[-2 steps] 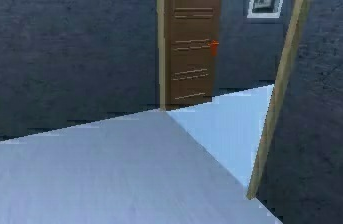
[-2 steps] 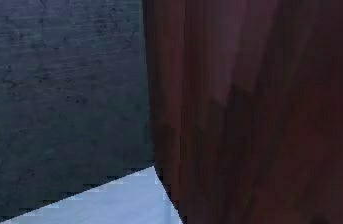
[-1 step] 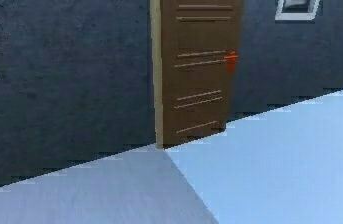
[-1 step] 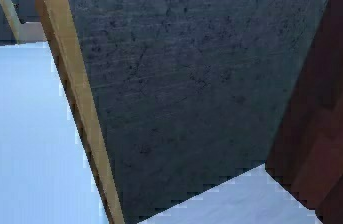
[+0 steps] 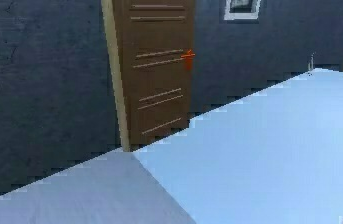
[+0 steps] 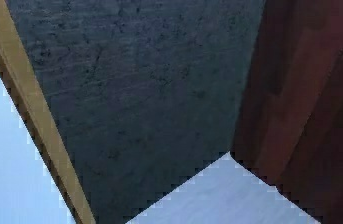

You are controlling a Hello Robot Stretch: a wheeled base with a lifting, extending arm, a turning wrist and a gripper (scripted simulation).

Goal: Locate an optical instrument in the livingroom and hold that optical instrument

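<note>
A brown panelled door (image 5: pixel 157 70) with an orange-red handle (image 5: pixel 189 60) stands ahead in the forward view, set in a dark blue-grey textured wall (image 5: pixel 39 90). In the arm side view the same kind of dark wall (image 6: pixel 149 100) faces me close up. A tan door-frame edge (image 6: pixel 34 120) slants down the arm side view's left. No optical instrument can be made out.
Pale bluish floor (image 5: pixel 259 160) spreads across the forward view's lower right. A framed picture (image 5: pixel 242 9) hangs high on the wall. A reddish-brown wooden panel (image 6: pixel 314 100) stands at the arm side view's right, with a strip of pale floor (image 6: pixel 219 195) below.
</note>
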